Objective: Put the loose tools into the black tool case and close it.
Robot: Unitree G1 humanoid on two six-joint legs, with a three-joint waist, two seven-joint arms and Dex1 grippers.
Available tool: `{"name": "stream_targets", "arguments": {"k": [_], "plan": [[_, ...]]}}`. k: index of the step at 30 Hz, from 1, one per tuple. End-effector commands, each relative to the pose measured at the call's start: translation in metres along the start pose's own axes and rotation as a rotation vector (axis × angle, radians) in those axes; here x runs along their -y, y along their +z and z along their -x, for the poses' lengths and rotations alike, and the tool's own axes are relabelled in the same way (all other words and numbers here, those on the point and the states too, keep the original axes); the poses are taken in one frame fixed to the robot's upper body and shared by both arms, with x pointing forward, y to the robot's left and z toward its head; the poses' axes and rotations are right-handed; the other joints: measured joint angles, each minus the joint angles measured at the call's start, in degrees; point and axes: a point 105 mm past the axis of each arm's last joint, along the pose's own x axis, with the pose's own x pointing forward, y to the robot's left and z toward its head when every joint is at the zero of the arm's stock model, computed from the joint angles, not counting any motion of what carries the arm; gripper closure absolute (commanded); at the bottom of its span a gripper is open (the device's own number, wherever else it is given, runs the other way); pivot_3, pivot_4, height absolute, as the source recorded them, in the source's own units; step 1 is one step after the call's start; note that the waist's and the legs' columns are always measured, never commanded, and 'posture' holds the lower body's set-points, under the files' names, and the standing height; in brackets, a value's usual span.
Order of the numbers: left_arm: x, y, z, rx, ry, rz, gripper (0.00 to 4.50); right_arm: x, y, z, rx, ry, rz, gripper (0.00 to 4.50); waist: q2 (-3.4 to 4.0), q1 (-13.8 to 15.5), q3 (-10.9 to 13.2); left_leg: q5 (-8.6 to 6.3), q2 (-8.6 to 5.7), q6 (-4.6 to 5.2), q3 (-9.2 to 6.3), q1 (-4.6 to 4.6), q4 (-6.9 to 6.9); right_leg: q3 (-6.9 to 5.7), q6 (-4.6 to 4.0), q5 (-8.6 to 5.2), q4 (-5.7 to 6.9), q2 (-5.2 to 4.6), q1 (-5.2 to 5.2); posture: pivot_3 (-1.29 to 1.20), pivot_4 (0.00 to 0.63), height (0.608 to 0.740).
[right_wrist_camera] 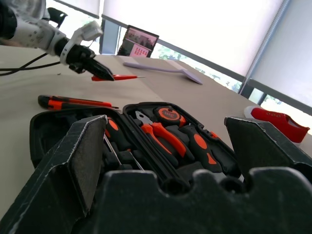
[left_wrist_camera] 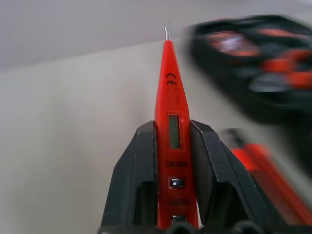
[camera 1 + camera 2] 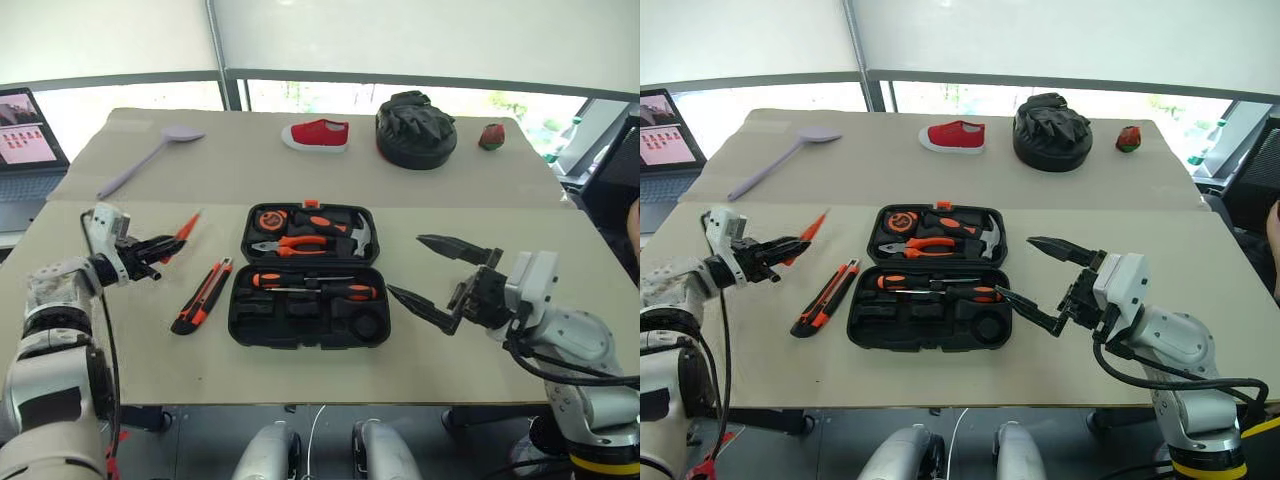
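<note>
Orange-red screwdriver point(image 2: 171, 146) clamped in raised left tool point(image 3: 150, 250), right tool point(image 3: 432, 270) spread

The black tool case point(image 3: 308, 275) lies open in the middle of the table point(image 3: 300, 375). In its far half sit the pliers point(image 3: 290, 243), the hammer point(image 3: 350, 232) and the tape measure point(image 3: 270, 218). In its near half lie two screwdrivers point(image 3: 315, 285), side by side. Left of the case, on the table, lies the utility knife point(image 3: 202, 295). Further left, above the table, the left gripper point(image 3: 160, 247) holds the third screwdriver point(image 3: 184, 230) between its fingers. The right gripper point(image 3: 440, 278) hangs just right of the case, jaws wide apart. Behind the case, along the far edge, lie a spoon point(image 3: 150, 160) at the left, then a shoe point(image 3: 316, 134), a round bag point(image 3: 415, 130) and a small object point(image 3: 491, 136) at the right. A laptop point(image 3: 28, 130) stands beyond the table's left side.
</note>
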Motion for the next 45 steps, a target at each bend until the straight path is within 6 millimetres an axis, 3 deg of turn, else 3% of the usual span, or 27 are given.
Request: {"name": "stream_targets", "arguments": {"k": [1,4,10,13,21,30,45], "plan": [[0.038,0.026,-0.004,-0.034,-0.244,-0.117,4.02,-0.005,0.007,0.008,0.001,0.069,0.008,0.00,0.00,0.00,0.00,-0.02,0.03,0.04,0.00,0.02,0.00,0.03,0.00,0.00,-0.01,-0.03,0.00,0.00,0.150,0.740],[0.079,0.020,-0.013,-0.199,-0.426,-0.172,4.02,-0.014,0.001,0.013,-0.050,0.152,-0.015,0.00,0.01,-0.28,0.00,-0.07,0.13,0.12,-0.01,0.01,0.00,0.12,-0.01,0.00,-0.01,-0.21,0.02,0.00,0.150,0.740],[0.110,0.011,-0.039,-0.259,-0.499,-0.261,4.02,-0.027,0.007,-0.007,-0.014,0.235,-0.017,0.00,0.01,0.13,0.01,-0.02,0.14,0.03,-0.02,0.09,0.01,0.18,-0.02,-0.01,-0.04,-0.24,0.08,0.00,0.150,0.740],[0.111,0.001,-0.047,-0.291,-0.468,-0.290,4.02,-0.032,0.010,-0.016,0.006,0.255,-0.034,0.00,0.01,0.14,0.01,0.00,0.15,0.03,-0.02,0.10,0.02,0.11,-0.03,-0.02,-0.02,-0.06,0.07,0.00,0.150,0.740],[0.111,0.000,-0.076,-0.338,-0.425,-0.337,4.02,-0.035,0.006,-0.022,-0.008,0.260,-0.050,0.00,0.01,0.57,0.01,-0.05,0.08,0.15,-0.01,0.02,0.17,0.01,0.00,-0.02,-0.03,0.12,0.10,0.00,0.150,0.740],[0.112,-0.018,-0.080,-0.471,-0.442,-0.373,4.02,-0.038,0.004,-0.022,-0.016,0.232,-0.065,0.00,0.01,0.22,0.01,-0.06,0.10,0.16,0.00,0.07,0.17,0.05,0.01,-0.03,-0.01,0.20,0.13,0.00,0.150,0.740],[0.113,-0.023,-0.092,-0.607,-0.456,-0.436,4.02,-0.043,0.005,-0.022,-0.017,0.237,-0.095,0.00,0.01,0.38,0.01,-0.06,0.06,0.18,0.00,0.12,0.20,0.05,0.06,-0.06,-0.01,0.21,0.23,0.00,0.150,0.740]]}}
